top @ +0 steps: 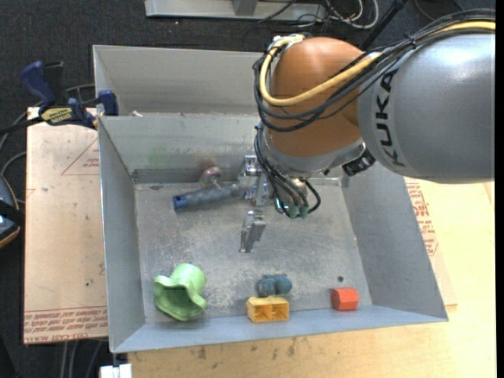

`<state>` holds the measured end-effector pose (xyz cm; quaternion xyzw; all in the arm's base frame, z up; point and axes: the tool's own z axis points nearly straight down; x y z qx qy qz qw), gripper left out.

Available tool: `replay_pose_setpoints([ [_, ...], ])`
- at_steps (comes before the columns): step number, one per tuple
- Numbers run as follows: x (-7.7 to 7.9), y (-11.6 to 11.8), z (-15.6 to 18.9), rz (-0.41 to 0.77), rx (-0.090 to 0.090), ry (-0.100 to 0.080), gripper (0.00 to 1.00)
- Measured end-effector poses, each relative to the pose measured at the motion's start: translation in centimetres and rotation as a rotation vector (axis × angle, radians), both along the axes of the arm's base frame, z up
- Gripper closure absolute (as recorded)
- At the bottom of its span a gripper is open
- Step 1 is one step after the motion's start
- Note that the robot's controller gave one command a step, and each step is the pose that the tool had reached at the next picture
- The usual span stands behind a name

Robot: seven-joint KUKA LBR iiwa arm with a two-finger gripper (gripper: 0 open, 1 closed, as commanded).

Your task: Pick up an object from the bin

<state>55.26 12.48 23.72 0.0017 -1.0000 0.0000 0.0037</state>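
- Apparently nothing sits in the tool [250, 239], which hangs over bare bin [118, 211] floor; apart or together, I cannot tell.
- A blue stick-shaped thing [206, 198] lies just left of it; closing here likely grabs nothing, or knocks it aside.

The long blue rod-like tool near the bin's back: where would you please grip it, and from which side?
Probably grip the long blue rod-like tool at mid-shaft from straight above, closing across its narrow width: it lies flat, running left to right, with room on either side.
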Motion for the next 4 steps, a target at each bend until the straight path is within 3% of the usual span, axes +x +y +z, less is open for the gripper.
replay_pose_setpoints([
  [1, 7.1, -2.3, -7.7, -0.078, -0.001, -0.007, 0.0],
  [2, 10.6, -3.9, -16.1, 0.079, 0.003, -0.012, 0.0],
  [3, 10.7, -3.8, -15.8, 0.079, 0.004, -0.019, 1.0],
  [4, 8.9, -6.3, -3.4, 0.244, 0.001, -0.016, 1.0],
])
